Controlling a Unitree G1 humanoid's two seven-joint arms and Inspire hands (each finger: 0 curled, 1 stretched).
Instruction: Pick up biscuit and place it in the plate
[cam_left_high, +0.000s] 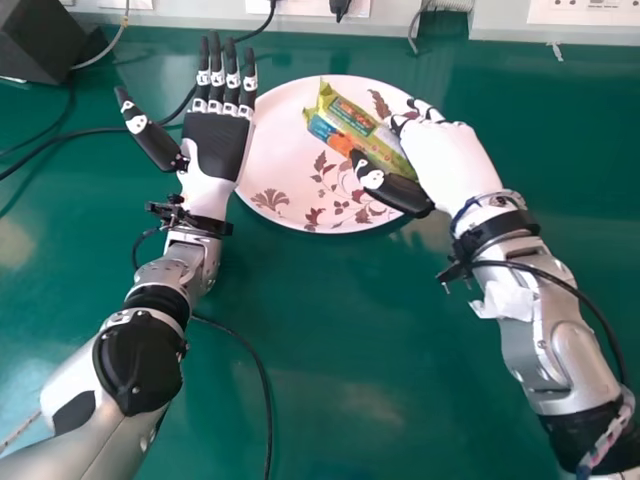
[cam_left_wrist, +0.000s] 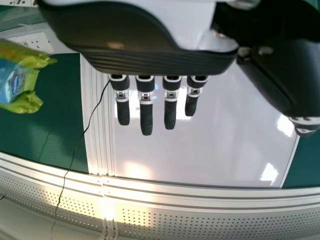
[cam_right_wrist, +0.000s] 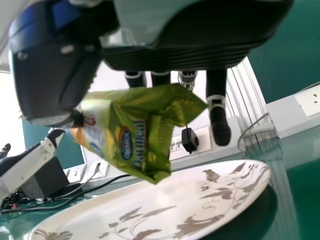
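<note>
Silvery arms (cam_left_high: 540, 350) lie nearest, above the green surface (cam_left_high: 340, 390) and patterned plate (cam_left_high: 275, 145) — left robot hand (cam_left_high: 213, 145) straight-fingered, right robot hand (cam_left_high: 450, 160) pinching the biscuit packet (cam_left_high: 357, 128) over the plate, presumably so release lands it there.

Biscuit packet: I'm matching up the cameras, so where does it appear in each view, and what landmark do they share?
Head view: packet in the right hand, over the plate.
Left wrist view: packet beside the left hand, on the side away from its thumb.
Right wrist view: packet at the right hand's thumb, above the plate.
Shared landmark: white socket panels.
</note>
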